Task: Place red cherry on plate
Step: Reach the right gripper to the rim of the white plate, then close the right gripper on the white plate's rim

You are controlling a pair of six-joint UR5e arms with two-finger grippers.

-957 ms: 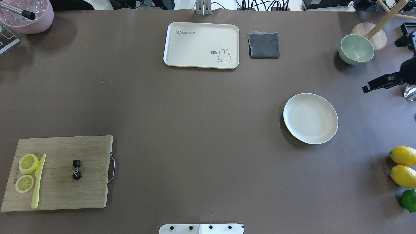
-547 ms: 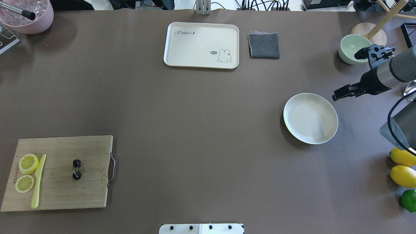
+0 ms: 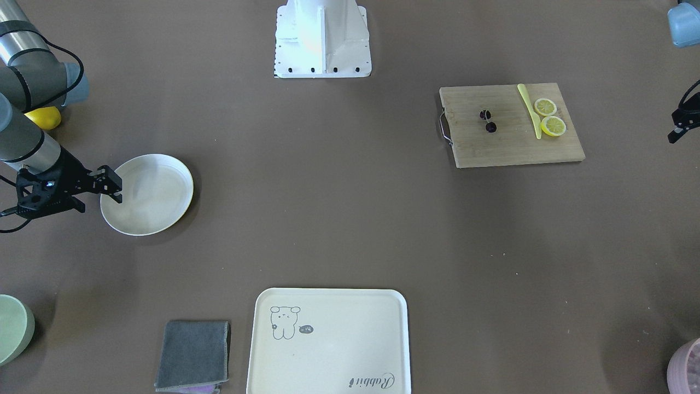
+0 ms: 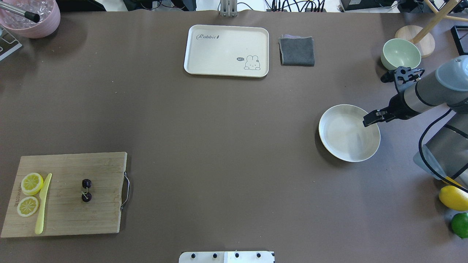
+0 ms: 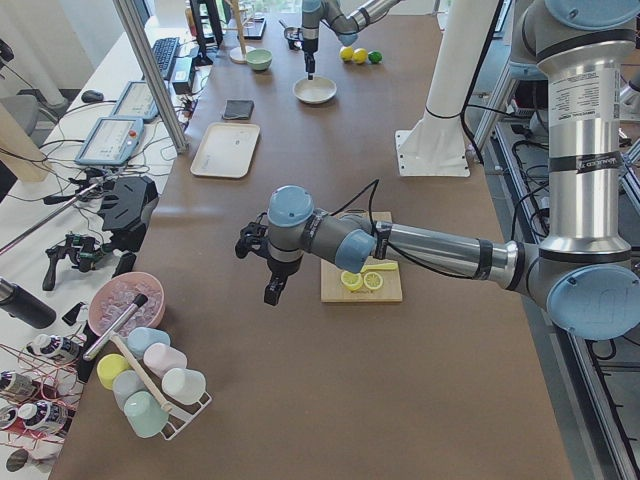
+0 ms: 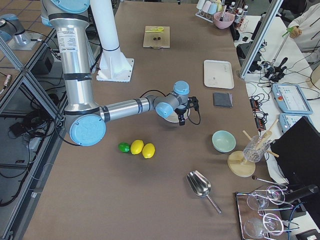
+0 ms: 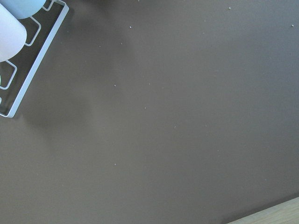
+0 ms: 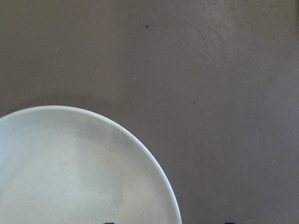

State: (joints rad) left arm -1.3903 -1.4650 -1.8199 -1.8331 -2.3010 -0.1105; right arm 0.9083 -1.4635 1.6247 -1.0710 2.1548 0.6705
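Note:
The red cherry (image 4: 86, 183), a dark pair joined by a thin stem, lies on a wooden cutting board (image 4: 65, 215) at the near left, also seen in the front view as the cherry (image 3: 490, 127). The cream plate (image 4: 340, 142) sits empty at the right. My right gripper (image 4: 370, 119) hangs over the plate's right rim (image 3: 180, 164); its wrist view shows two fingertips apart at the bottom edge, so it is open and holds nothing. My left gripper (image 3: 677, 130) hovers beyond the board's outer end, far from the cherry; whether it is open, I cannot tell.
Two lemon slices (image 4: 32, 183) and a yellow knife (image 4: 43, 204) share the board. A cream tray (image 4: 226, 51) and grey cloth (image 4: 297, 51) lie at the far side, a green bowl (image 4: 400, 54) far right, lemons (image 4: 453, 197) and a lime (image 4: 460, 224) near right.
My right arm has swung in from the table's right edge, and its gripper has moved left to the plate's right rim. The cherry and plate have not moved.

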